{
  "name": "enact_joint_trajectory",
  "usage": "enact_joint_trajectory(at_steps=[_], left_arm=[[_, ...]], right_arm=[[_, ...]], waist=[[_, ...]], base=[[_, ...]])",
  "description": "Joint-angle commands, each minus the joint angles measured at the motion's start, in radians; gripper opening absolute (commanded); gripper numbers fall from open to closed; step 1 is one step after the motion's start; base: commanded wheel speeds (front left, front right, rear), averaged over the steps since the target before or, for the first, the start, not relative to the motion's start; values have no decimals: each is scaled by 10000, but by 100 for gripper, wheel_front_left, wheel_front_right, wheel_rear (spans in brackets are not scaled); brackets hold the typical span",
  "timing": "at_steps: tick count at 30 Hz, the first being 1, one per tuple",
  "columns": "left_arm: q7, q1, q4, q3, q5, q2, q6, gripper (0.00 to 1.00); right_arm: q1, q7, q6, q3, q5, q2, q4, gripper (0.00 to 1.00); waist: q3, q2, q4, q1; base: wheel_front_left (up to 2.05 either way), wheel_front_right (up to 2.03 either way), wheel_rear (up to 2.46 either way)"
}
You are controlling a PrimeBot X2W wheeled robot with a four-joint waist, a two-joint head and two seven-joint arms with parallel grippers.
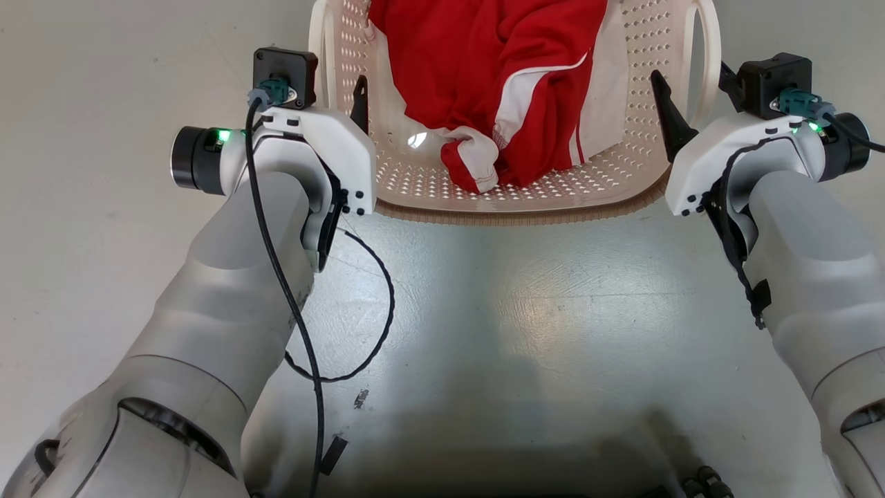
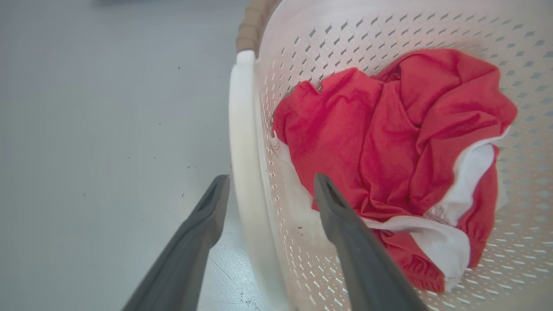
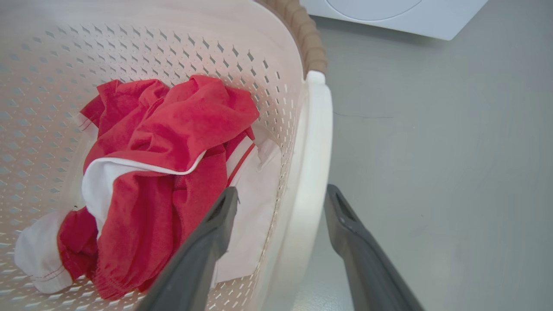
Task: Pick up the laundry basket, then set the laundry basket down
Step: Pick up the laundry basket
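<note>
You have the laundry basket (image 1: 626,166) straight ahead of the robot on the grey floor (image 1: 484,311), between the two arms, with its brown woven-look rim (image 1: 511,213) nearest the body. A crumpled red and white garment (image 1: 498,62) lies inside, on the perforated bottom.

Your left end effector (image 2: 271,178) is spread wide and pinches nothing. In the left wrist view it straddles the basket's left side. One dark finger (image 2: 203,224) is outside over the floor, and the other (image 2: 345,233) is inside over the perforated wall, close to the garment. The white loop handle (image 2: 242,142) runs between them. A gap shows on each side of the handle, so neither finger looks pressed against it.

Your right end effector (image 3: 281,189) is spread just as wide and holds nothing. It straddles the opposite side in the same way. One finger (image 3: 207,242) is inside, in front of the garment. The other (image 3: 358,246) is outside above the floor. The right loop handle (image 3: 313,151) sits in the gap, clear of both fingers.

A white appliance (image 3: 389,13) stands on the floor beyond the basket in the right wrist view. A thin black cable (image 1: 377,325) loops below the left forearm.
</note>
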Motion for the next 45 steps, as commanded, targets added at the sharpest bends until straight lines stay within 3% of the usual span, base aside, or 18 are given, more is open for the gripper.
enact_joint_trajectory(at_steps=[1, 26, 27, 28, 29, 45], left_arm=[[-2, -75, -35, 40, -99, 219, 124, 100], [-114, -355, 265, -665, -847, 219, 209, 100], [-117, -358, 270, -699, -866, 219, 209, 100], [-126, -363, 266, -740, -875, 219, 216, 35], [-137, -368, 267, -778, -883, 219, 236, 0], [-376, -30, 272, -1103, -1241, 219, 519, 0]], right_arm=[[342, -137, 60, 173, 101, 174, -54, 100], [341, -137, 60, 407, 429, 176, -61, 100], [349, -137, 60, 438, 438, 197, -48, 47], [370, -133, 60, 482, 474, 243, -13, 0], [387, -107, 60, 545, 510, 289, 17, 0], [655, 40, 60, 1027, 606, 590, 405, 0]], waist=[[-5, 0, -8, -1], [111, 0, -152, -1], [112, 0, -151, -1], [107, 0, -149, -1], [103, 0, -152, -1], [-429, 0, -248, -1]], base=[[0, 0, 0], [0, 0, 0], [0, 0, 0], [0, 0, 0], [0, 0, 0], [0, 0, 0]])
